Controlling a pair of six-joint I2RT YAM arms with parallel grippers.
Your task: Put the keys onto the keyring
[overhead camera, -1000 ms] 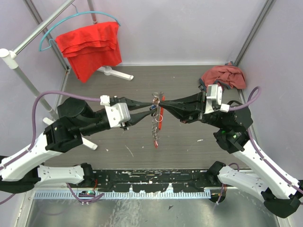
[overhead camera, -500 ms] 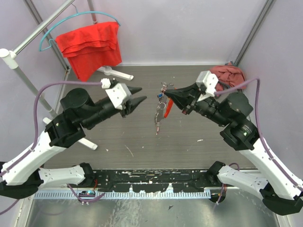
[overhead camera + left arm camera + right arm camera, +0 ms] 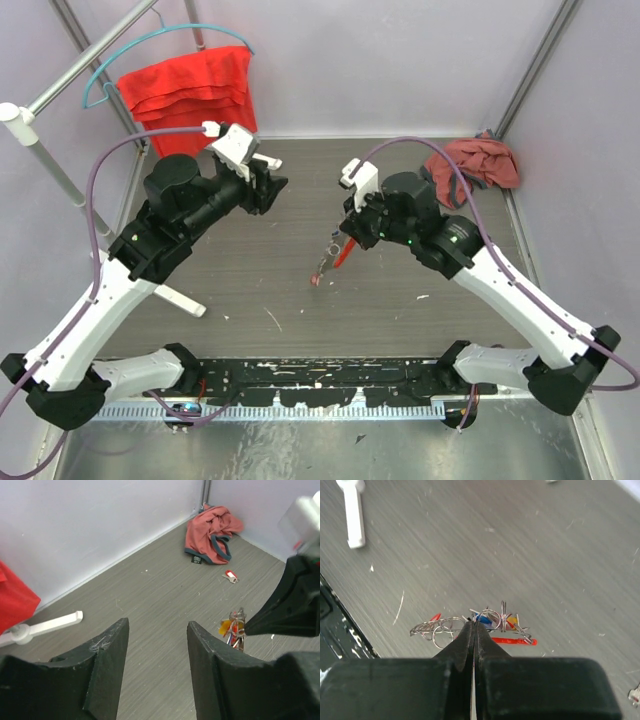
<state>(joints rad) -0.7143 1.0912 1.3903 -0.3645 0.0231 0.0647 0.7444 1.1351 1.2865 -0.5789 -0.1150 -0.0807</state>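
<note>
Right pincer [image 3: 473, 626] first: its 2 fingers are pressed together on the thin wire of the keyring [image 3: 445, 628], which hangs from the tips over the table [image 3: 400, 300], near the middle of the top view. Bunched on the wire just beside the grip we see the keys [image 3: 485, 620], 1 head blue and 1 orange. The long red tag [image 3: 513, 641] lies at the bunch's 4 o'clock edge in the right wrist view. From above, chain and tag trail toward 7 o'clock from the fingertips; we cannot tell whether the lowest link touches the surface.

Left pincer [image 3: 157, 625] is at about 10 o'clock from the bunch, well apart from it, its jaws moderately wide with nothing between them. In its own view the bunch and the dark tip of the right pincer sit at 3 o'clock.

Farther on, a small red-and-white piece [image 3: 230, 576] lies alone on the table, too small for us to name. Beyond it, at 1 o'clock, a crumpled pink cloth [image 3: 212, 532] fills the far corner, with a small black oblong [image 3: 196, 560] against its edge. At 11 o'clock of the top view a red cloth [image 3: 190, 100] hangs beside a slanted metal rail [image 3: 95, 55].
</note>
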